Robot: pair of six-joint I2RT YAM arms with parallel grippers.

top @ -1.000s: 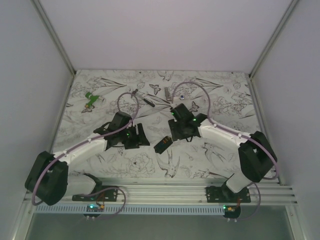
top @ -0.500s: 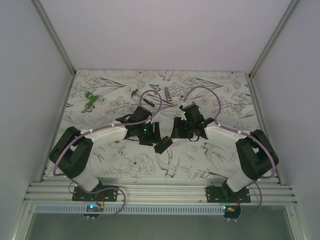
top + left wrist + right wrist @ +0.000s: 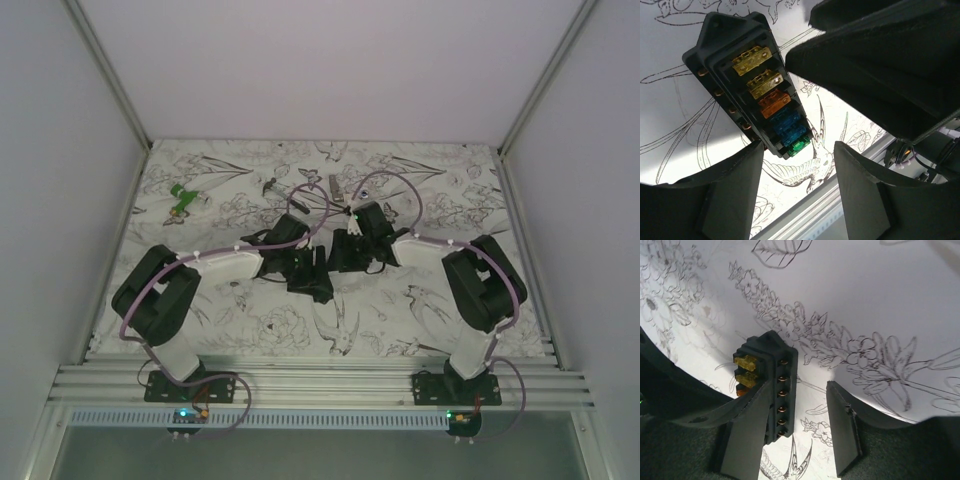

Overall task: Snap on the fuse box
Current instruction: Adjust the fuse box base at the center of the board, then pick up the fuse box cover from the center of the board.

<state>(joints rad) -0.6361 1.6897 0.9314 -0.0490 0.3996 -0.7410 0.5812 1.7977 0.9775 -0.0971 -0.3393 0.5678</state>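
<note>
The fuse box (image 3: 747,82) is a flat black box lying on the patterned table. Its face shows a row of yellow, orange, blue and green fuses. My left gripper (image 3: 797,167) is open and empty, and its fingers (image 3: 730,195) stand just short of the box's green-fuse end. My right gripper (image 3: 802,395) is open, and the box (image 3: 780,390) lies partly between its fingers against the left one (image 3: 747,435). Neither gripper holds it. In the top view the left gripper (image 3: 308,277) and the right gripper (image 3: 350,252) meet at the table's centre and hide the box.
A green plastic piece (image 3: 181,201) lies at the far left. A thin dark grey tool (image 3: 270,186) and a small grey part (image 3: 336,188) lie at the back centre. An aluminium rail (image 3: 320,378) runs along the near edge. Walls close in both sides.
Both arms have closed in on the centre. The left gripper swung right and the right gripper moved left, until both came over the fuse box and covered it in the top view.
</note>
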